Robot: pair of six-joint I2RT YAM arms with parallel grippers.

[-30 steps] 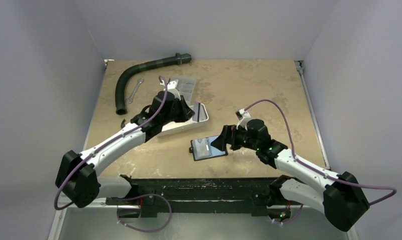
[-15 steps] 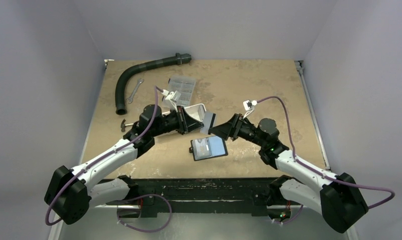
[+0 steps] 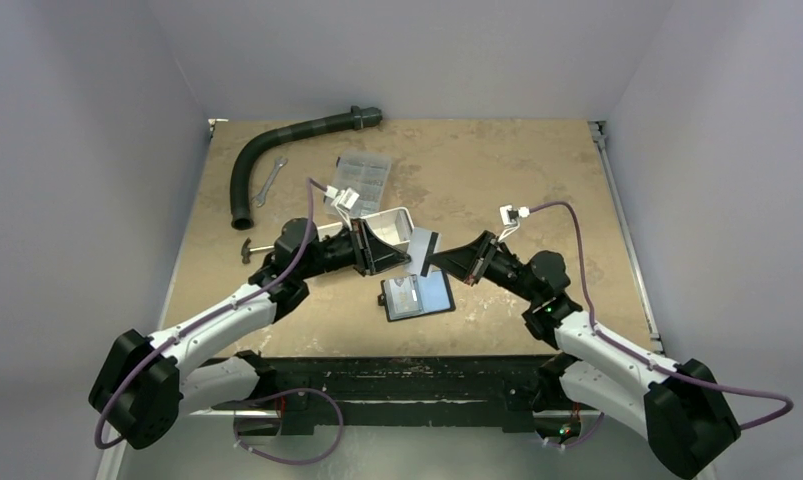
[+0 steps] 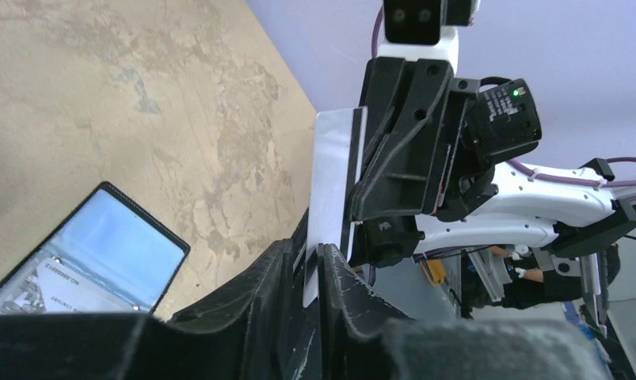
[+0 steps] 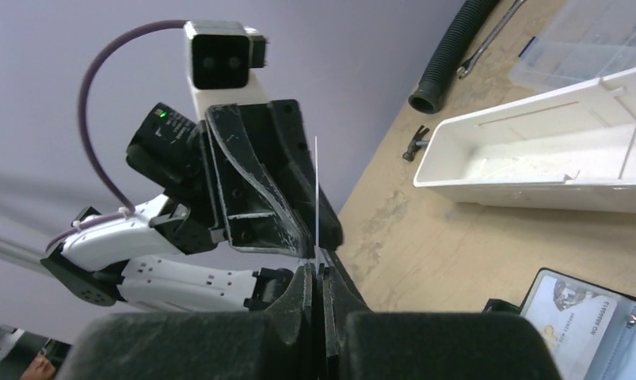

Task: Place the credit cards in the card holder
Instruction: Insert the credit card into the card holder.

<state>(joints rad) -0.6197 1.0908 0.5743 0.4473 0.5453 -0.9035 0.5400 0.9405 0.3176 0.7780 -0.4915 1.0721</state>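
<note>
Two hands meet on one silvery card (image 4: 333, 170) in the air above the bench (image 3: 497, 180), so treat this as a handover. Your right hand (image 5: 321, 273) is clenched on one edge of the card, which shows edge-on and upright between its fingers in the right wrist view. Your left hand (image 4: 312, 261) has its fingers close on either side of the card's other end, but you cannot tell from these views whether they pinch it or only flank it. The card holder (image 3: 418, 297) lies open and flat on the bench just below the two hands, pale inside up, near the white tray (image 5: 536, 198). The safest course looks to be letting one hand alone carry the card. Spread the left wide before the right moves, and draw it straight back along the card's plane so nothing twists. Then lower the card flat toward an open pocket, leading edge first, because a thin card pinched at one edge may pivot.
</note>
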